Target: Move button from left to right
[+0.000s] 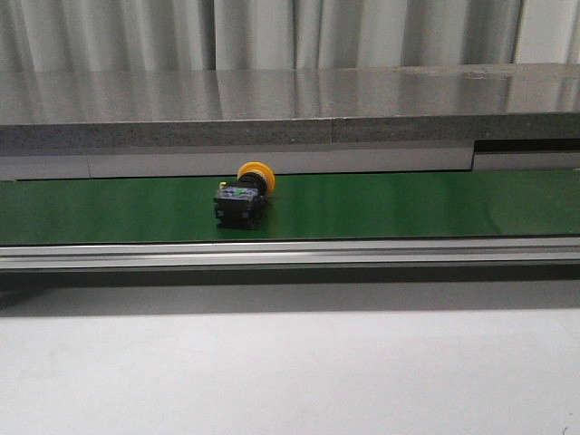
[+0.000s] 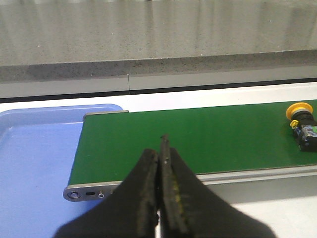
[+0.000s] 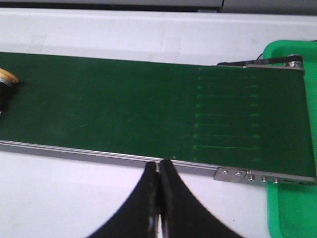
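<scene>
Button position: I see the button (image 1: pixel 243 193) lying on its side on the green belt (image 1: pixel 408 207), a little left of centre in the front view, untouched by either arm.
Long axis: body toward 7 o'clock, yellow cap toward 1 o'clock.
Left gripper (image 2: pixel 159 163): fingers pressed together, empty; the button (image 2: pixel 302 124) lies out toward 2 o'clock from its tips.
Right gripper (image 3: pixel 157 173): also pinched closed, empty; only the cap edge (image 3: pixel 6 78) shows, near 10 o'clock.
Ends: blue tray (image 2: pixel 34 163) by the left arm, green tray (image 3: pixel 292 198) by the right.
Nearer arm: I judge the left, though not by much.
</scene>
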`<state>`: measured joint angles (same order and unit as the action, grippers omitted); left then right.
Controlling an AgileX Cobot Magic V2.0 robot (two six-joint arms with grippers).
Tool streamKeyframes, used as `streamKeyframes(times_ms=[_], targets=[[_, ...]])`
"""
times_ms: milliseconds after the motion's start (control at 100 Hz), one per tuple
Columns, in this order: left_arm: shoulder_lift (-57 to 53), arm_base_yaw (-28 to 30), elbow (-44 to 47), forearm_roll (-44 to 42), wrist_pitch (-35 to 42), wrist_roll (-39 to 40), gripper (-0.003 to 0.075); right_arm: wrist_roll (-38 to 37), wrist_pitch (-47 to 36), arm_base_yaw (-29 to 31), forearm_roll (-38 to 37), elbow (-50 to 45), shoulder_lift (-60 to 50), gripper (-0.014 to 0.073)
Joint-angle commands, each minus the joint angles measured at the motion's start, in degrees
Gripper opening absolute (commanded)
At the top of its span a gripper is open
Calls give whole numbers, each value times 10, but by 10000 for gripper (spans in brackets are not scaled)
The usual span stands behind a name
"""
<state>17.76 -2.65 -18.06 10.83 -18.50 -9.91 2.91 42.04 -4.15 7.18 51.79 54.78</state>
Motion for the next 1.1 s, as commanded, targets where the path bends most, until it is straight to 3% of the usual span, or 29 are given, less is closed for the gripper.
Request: streamKeyframes(times_ms=[0, 140, 380, 480, 820, 1090], targets=[[4, -5, -16, 9, 48, -1, -20, 3, -35, 1, 8, 21, 16, -63], [4, -5, -16, 9, 48, -1, -20, 3, -17, 1, 9, 21, 33, 10], [4, -5, -16, 9, 48, -1, -20, 3, -7, 1, 9, 21, 34, 437], [4, -5, -16, 9, 48, -1, -20, 3, -10, 1, 9, 21, 34, 542], [4, -5, -16, 9, 48, -1, -20, 3, -71, 1, 47, 21, 42, 552], [4, -5, -16, 9, 48, -1, -20, 3, -68, 1, 65, 59, 125, 552]])
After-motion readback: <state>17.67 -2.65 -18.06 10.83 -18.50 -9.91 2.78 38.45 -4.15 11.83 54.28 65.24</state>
